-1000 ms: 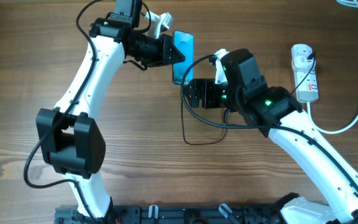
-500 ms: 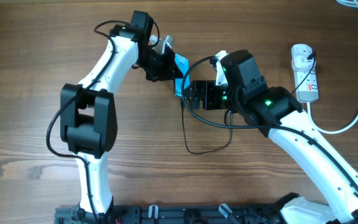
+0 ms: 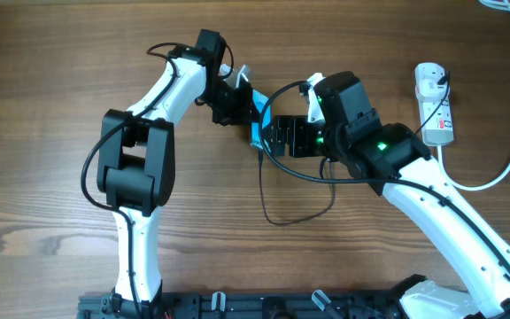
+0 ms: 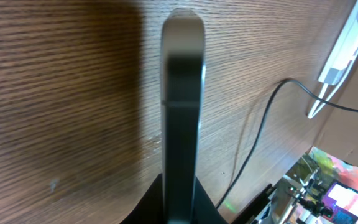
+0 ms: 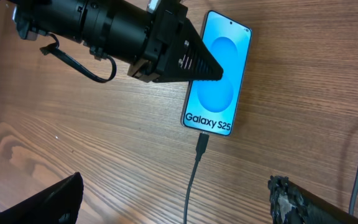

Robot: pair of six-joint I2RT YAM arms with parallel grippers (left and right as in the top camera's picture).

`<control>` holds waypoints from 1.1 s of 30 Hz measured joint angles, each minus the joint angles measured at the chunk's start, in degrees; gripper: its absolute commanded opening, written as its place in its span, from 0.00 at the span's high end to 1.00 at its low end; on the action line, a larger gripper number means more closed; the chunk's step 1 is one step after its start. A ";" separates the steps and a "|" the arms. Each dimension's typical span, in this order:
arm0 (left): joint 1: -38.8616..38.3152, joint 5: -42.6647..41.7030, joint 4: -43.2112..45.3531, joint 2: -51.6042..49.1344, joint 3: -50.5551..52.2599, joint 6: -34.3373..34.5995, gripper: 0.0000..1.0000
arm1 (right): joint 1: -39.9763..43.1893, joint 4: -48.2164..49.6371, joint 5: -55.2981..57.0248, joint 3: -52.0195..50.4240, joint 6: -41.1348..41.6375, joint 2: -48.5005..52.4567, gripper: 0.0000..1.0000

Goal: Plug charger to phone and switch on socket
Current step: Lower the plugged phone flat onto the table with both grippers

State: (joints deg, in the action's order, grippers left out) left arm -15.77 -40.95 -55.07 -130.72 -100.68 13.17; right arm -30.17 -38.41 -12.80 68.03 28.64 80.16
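Likely a robotics lab: wooden table [image 3: 25, 106] carrying a black mounting rail [image 3: 264, 304].

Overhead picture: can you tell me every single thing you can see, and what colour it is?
phone: one, bright blue screen that says Galaxy S25, middle of the table, held in the left arm's jaws.
charger: one, thin black cable, loops on the table, its tip at the phone's bottom edge.
socket: one, white with red marks, far right, with a black plug in it.
white cord: one, curves from the socket towards the right edge.
table: one, brown wood, under everything.
left arm: one, white and black, jaws shut on the phone.
right arm: one, white and black with a green light, jaws open beside the phone.
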 measured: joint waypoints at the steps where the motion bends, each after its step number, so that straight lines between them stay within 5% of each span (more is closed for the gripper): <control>1: 0.00 0.35 0.09 0.00 0.22 0.02 0.88 | 0.00 -0.13 0.00 0.00 0.00 0.00 0.03; 9: 0.00 0.79 2.40 0.00 3.67 -0.24 0.87 | 0.00 -0.17 0.00 0.00 0.00 0.00 0.03; 18: 0.00 3.32 3.23 0.00 5.40 -0.39 0.73 | 0.02 -0.37 0.00 0.00 0.00 0.00 0.03; 22: -0.11 5.22 3.26 0.00 5.49 -0.52 0.48 | 0.02 -0.90 0.07 0.00 -0.20 0.00 0.03; 27: -0.35 6.84 3.21 0.61 5.31 1.16 0.36 | 0.02 -6.64 6.54 0.15 2.16 0.00 0.01; 31: -0.28 8.31 3.21 1.31 5.14 2.27 0.05 | 1.01 -11.56 11.26 0.26 4.35 0.00 0.00; 33: 0.26 9.01 3.10 1.95 5.05 2.47 0.00 | 2.43 -12.70 12.41 0.31 5.75 0.00 0.00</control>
State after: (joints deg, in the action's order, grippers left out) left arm -15.51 -31.94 -51.96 -128.77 -95.64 15.64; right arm -27.75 -51.11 -0.38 68.34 34.39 80.16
